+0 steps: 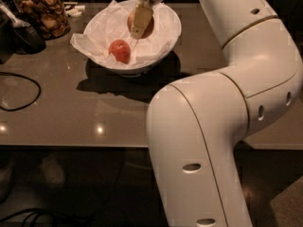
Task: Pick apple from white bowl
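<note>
- My gripper [138,30] hangs down from 12 o'clock into the white bowl [163,56], directly over the upper half of its interior
- The apple [149,30], pale yellow-orange, lies at 1 o'clock from the bowl centre; my gripper stands in front of it and covers its middle
- Gripper condition: it is clamped on the apple
- A deep red apple [120,50] lies at 7 o'clock from the bowl centre, apart from my gripper
- Crumpled white paper [102,25] lines the bowl and spills over the rim at 9 o'clock
- The bowl stands on a grey table [61,112]
- A jar [42,13] stands at 10 o'clock from the bowl; a black cable [21,98] loops at 8 o'clock
- My white arm [227,103] fills the 3 to 6 o'clock region
</note>
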{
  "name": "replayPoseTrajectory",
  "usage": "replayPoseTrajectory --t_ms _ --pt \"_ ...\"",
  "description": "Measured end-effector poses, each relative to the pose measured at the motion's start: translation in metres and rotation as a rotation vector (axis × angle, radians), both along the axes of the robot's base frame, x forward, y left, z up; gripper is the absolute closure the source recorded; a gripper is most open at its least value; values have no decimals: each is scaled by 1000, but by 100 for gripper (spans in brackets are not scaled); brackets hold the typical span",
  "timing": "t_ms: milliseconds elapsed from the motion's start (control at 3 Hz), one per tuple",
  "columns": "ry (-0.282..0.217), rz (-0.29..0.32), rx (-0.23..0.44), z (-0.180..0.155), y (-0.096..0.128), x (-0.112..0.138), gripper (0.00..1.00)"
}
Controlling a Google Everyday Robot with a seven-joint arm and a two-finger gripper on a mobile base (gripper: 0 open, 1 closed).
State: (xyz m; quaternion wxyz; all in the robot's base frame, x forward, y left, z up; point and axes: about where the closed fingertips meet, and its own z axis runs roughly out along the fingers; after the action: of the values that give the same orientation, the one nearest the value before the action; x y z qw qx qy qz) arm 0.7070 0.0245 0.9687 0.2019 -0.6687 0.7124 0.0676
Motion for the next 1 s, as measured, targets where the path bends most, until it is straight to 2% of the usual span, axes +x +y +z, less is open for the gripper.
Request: replayPoseTrajectory --t_ms 333,667,1000 --pt "-29 22 36 23 2 -8 100" --pt "-28 71 105 39 9 -22 100" --pt "-2 120 174 48 21 -37 100"
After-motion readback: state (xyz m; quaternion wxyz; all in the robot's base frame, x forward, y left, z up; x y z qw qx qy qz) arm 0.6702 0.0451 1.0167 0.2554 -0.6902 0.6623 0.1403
